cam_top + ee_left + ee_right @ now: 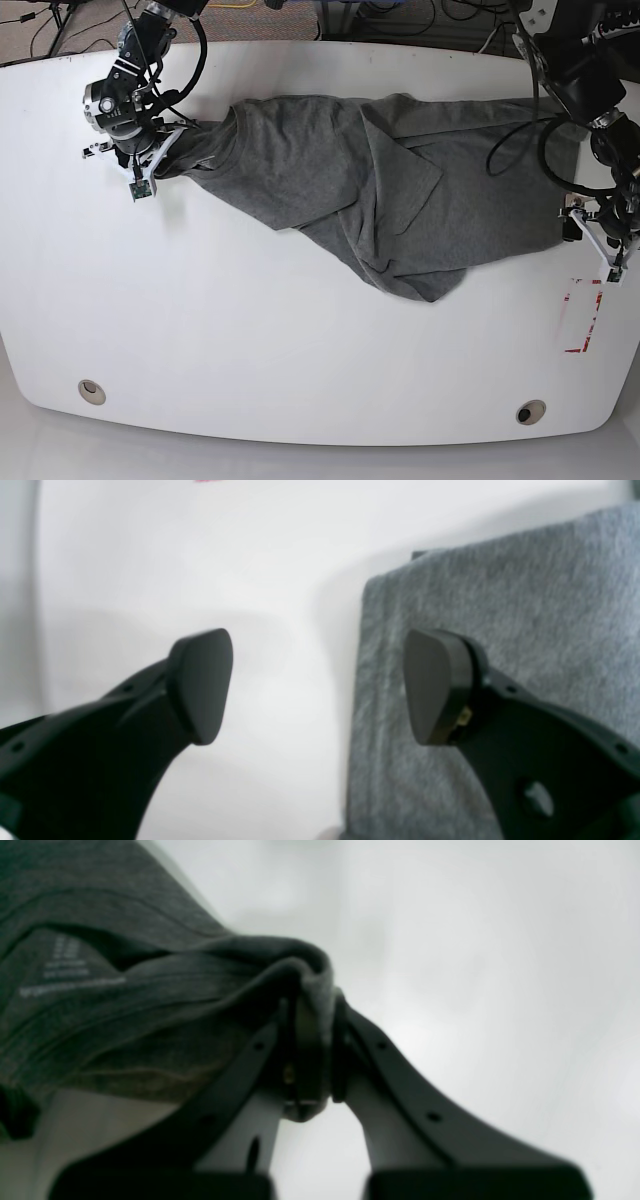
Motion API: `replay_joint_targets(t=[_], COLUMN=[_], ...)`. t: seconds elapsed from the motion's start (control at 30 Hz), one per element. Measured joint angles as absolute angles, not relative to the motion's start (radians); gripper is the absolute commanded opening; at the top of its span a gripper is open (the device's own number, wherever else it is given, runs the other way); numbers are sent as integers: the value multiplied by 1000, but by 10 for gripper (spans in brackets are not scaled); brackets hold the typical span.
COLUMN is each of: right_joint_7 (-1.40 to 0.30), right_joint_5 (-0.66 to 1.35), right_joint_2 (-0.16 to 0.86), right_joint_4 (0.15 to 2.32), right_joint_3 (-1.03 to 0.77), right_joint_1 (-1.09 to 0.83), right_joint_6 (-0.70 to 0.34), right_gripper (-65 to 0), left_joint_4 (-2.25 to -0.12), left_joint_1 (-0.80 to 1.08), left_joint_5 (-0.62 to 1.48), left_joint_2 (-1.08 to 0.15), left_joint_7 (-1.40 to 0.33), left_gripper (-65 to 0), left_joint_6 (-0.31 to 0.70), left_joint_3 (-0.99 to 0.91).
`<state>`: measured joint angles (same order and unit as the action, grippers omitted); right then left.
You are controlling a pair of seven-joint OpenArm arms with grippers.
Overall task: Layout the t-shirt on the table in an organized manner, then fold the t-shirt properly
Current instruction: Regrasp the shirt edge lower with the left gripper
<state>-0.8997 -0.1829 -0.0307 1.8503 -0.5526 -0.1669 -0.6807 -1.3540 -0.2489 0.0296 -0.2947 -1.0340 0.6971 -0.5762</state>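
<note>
Two grippers worked the t-shirt (380, 190), which lay rumpled across the upper middle of the table (250, 330). At upper left the right gripper (150, 160) pinched a bunched fold; at right the left gripper (317, 685) stood spread, straddling the hem edge.

The base view looks straight down from high above the table (300, 330), showing the whole t-shirt (390, 200). Each wrist view sits close behind its own fingers, looking along them: the left at the t-shirt's edge (490, 645), the right at its bunched end (150, 1005), both also visible from above.
</note>
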Motion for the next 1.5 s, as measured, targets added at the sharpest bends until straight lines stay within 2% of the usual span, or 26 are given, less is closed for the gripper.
replay_joint_targets(t=[0.67,0.8,0.87,0.93,1.03,1.27,1.5], right_joint_7=[-902,-901,-902,-901,-900,-902,-902], right_joint_5=[-183,-183,-184,-183,-183,-184,-187], right_joint_2=[-30,-30,-31,-30,-30,-30,-28], right_joint_4=[1850,1851,1851,1851,1851,1851,1865], right_joint_3=[-553,-553,-553,-553,-553,-553,-554], right_joint_1=[-167,-166,-162,-155,-150,-150,-110], right_joint_6=[-681,-681,-681,-681,-681,-681,-681], right_gripper=[-648,-648,-648,-648,-648,-648,-648], left_joint_4=[-994,-972,-966,-965,-967,-1020,-1270], left_joint_1=[-334,-345,-345,-342,-340,-329,-248], left_joint_5=[35,39,46,54,65,50,25], left_joint_2=[-295,-298,-298,-300,-289,-263,-253], left_joint_7=[-818,-810,-800,-794,-795,-808,-903], left_gripper=[-174,-293,-389,-522,-650,-650,-650], left_joint_6=[697,696,696,697,702,697,700], left_joint_3=[-463,-450,-446,-436,-428,-419,-420])
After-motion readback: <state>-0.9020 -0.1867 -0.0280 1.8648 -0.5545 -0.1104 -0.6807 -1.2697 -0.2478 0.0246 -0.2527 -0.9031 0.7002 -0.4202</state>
